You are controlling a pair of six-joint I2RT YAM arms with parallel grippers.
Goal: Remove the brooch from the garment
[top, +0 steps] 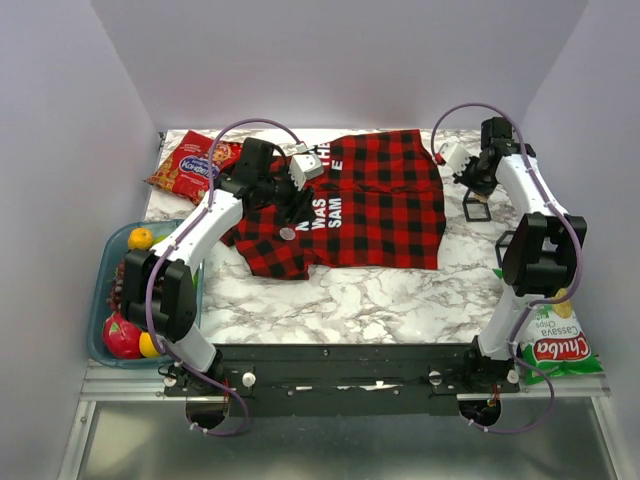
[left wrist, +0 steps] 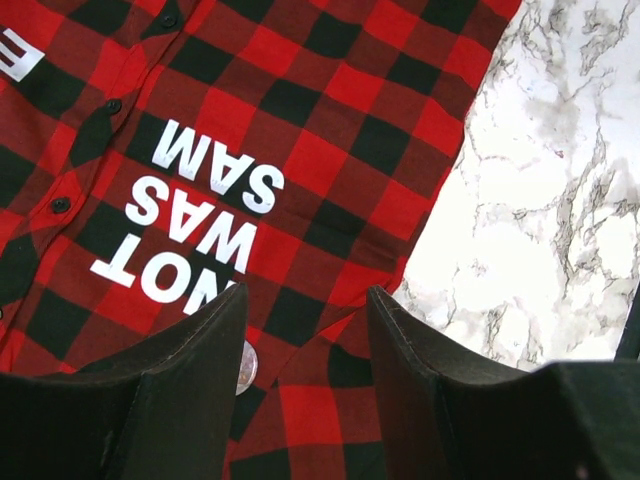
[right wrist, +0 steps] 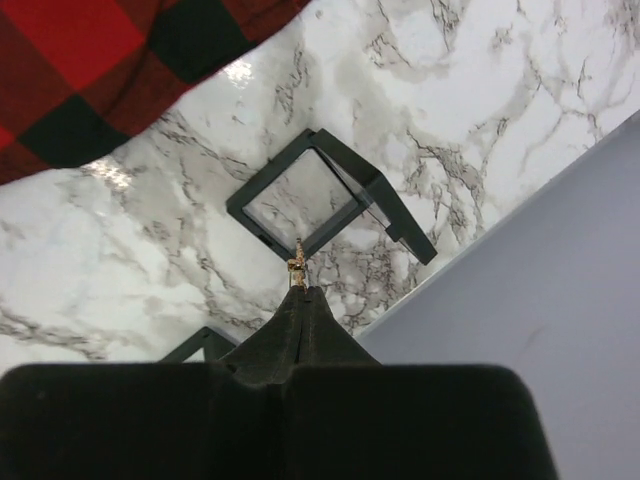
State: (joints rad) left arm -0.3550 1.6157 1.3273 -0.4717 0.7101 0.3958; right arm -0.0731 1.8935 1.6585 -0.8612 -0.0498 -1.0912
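The left gripper (left wrist: 305,300) fills the foreground of its wrist view. Its two dark fingers stand moderately apart, holding nothing, above the garment (left wrist: 340,110). This red-and-black checked shirt lies spread on a marble table (top: 380,295). The right gripper (right wrist: 298,292) hangs over an open dark-framed case beyond the garment's right edge, its jaws pressed together. White block lettering (left wrist: 195,215) crosses the garment's front. The placing step seems to be in hand. Next, the right fingers likely need to descend, then open to release the brooch. It is a small gold piece at the right gripper's fingertips.
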